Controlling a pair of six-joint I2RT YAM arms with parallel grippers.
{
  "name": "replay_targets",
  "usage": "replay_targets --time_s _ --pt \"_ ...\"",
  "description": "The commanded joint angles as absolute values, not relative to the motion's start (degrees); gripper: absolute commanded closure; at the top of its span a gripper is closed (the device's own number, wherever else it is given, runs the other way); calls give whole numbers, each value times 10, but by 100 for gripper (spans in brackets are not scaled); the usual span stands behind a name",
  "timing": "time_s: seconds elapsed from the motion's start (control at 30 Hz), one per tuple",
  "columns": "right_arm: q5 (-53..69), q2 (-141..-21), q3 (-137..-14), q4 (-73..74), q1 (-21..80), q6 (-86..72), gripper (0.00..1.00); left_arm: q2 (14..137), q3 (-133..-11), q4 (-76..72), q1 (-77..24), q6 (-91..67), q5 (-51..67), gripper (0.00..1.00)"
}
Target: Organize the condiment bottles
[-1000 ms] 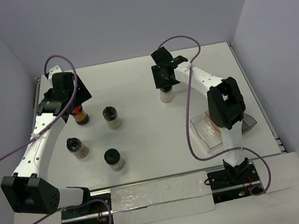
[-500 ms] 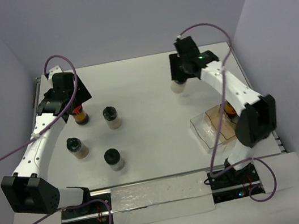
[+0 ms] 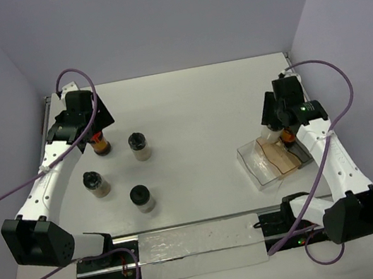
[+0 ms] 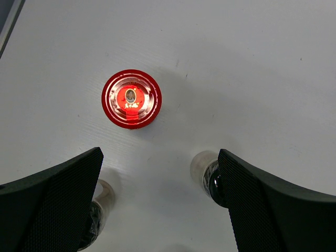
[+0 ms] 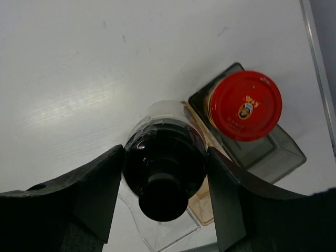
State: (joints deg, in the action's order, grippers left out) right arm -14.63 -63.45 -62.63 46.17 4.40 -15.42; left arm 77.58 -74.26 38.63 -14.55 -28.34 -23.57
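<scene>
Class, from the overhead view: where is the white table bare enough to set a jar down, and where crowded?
Bare: the middle of the white table, between the three black-capped jars and the clear plastic tray, plus its far strip. Crowded: left, around the red-capped jar under the left gripper; right, at the tray.

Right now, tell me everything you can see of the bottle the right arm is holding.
The bottle is a small clear jar with a glossy black cap and pale contents. It is upright, clamped in the right gripper over the edge of the clear tray, beside a red-capped bottle standing in that tray. Whether it touches the tray is unclear.
</scene>
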Motion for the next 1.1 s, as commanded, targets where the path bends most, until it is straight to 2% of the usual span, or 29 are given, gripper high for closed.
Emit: replay_targets --time_s 0.0,0.67,0.93,0.97,1.07 --pt "-154 -606 -598 436 29 -155 63 770 -741 374 -148 -282 -230 0" --pt "-132 -634 -511 367 19 -155 63 778 -744 376 -148 -292 -218 0" --pt "-131 -659 -497 349 20 -155 56 778 -742 371 -148 -295 -214 0" --pt "-131 -661 -495 346 20 -155 54 777 -739 370 -148 -297 -213 0" --pt "-129 -664 -490 344 19 -155 39 777 -735 370 -148 -299 -210 0"
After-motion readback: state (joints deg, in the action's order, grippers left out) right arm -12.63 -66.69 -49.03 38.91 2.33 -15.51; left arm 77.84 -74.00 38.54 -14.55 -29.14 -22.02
